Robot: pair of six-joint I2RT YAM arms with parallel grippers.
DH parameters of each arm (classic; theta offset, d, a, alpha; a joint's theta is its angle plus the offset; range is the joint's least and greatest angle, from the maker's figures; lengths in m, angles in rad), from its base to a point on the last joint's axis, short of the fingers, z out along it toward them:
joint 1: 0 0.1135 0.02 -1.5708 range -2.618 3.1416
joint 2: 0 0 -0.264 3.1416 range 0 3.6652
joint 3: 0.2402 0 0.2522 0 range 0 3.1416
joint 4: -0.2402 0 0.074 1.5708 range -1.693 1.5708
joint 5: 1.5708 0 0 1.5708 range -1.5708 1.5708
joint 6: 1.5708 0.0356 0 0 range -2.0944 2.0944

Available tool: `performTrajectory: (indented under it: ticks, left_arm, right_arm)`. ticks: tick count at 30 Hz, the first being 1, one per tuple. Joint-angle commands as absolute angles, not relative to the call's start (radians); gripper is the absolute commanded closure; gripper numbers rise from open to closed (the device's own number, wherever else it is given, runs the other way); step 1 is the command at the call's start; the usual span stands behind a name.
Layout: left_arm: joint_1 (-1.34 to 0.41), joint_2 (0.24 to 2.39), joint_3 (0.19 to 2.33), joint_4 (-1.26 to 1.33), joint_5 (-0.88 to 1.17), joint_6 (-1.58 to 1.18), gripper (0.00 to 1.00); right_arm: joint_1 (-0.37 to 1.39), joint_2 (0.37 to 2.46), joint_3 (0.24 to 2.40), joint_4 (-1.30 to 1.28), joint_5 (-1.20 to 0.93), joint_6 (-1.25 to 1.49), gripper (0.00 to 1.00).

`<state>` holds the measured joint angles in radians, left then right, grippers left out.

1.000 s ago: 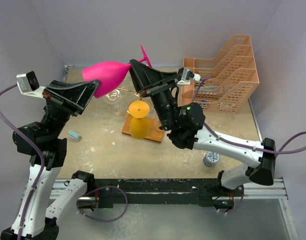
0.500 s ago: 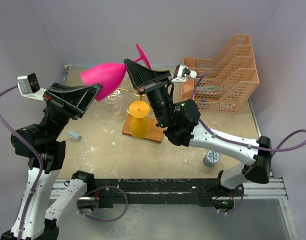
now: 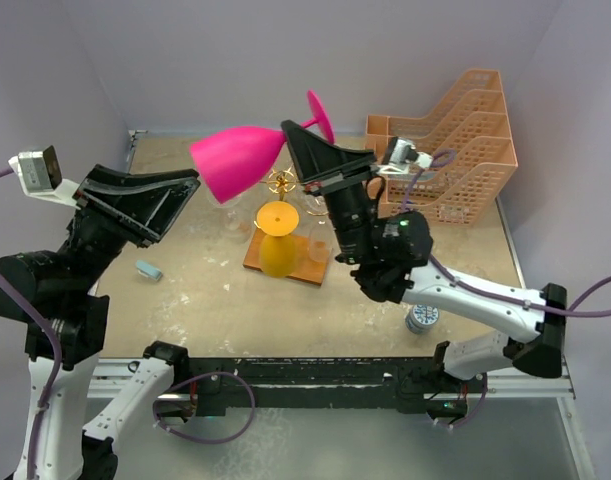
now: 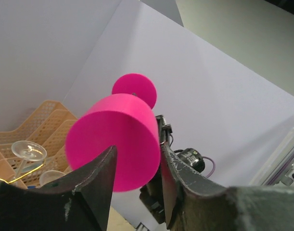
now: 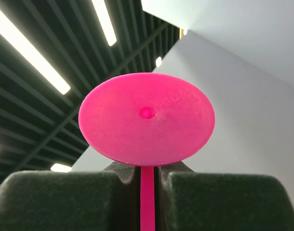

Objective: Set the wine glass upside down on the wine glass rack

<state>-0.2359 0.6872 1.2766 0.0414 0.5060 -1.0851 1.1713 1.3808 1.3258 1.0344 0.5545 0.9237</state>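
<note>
right end effector (image 5: 147,182) pinches wine glass (image 5: 147,118) stem | left end effector (image 4: 136,161) spread

L gripper (image 3: 187,195) has let go of the wine glass (image 3: 240,160): jaws that were clamped on the bowl rim a sec ago now stand apart, and the L arm has barely moved, tips just beside the rim. R gripper (image 3: 293,130) went from open around the stem to pinched shut on it under the foot. R arm w/ the glass has swung right, so in the top view the bowl now shows nearer the gold top of the wine glass rack (image 3: 282,183), still up and left of it.
</note>
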Motion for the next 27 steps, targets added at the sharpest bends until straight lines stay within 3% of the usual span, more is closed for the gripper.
performTrajectory:
  ticks: [1, 6, 13, 27]
  left_arm:
    - [-0.233, 0.704, 1.372, -0.086, 0.521, -0.966, 0.6]
    - [-0.233, 0.723, 1.449, -0.185, 0.503, -0.92, 0.56]
    - [-0.233, 0.75, 1.449, -0.074, 0.523, -0.998, 0.54]
    - [-0.233, 0.873, 1.425, 0.11, 0.554, -1.174, 0.53]
  right_arm:
    - [1.175, 1.244, 1.297, 1.124, 0.565, 0.742, 1.0]
    - [1.176, 1.113, 1.253, 1.01, 0.533, 0.577, 1.0]
    - [1.176, 0.958, 1.257, 0.766, 0.454, 0.407, 1.0]
    - [1.176, 0.923, 1.286, 0.264, 0.57, 0.181, 1.0]
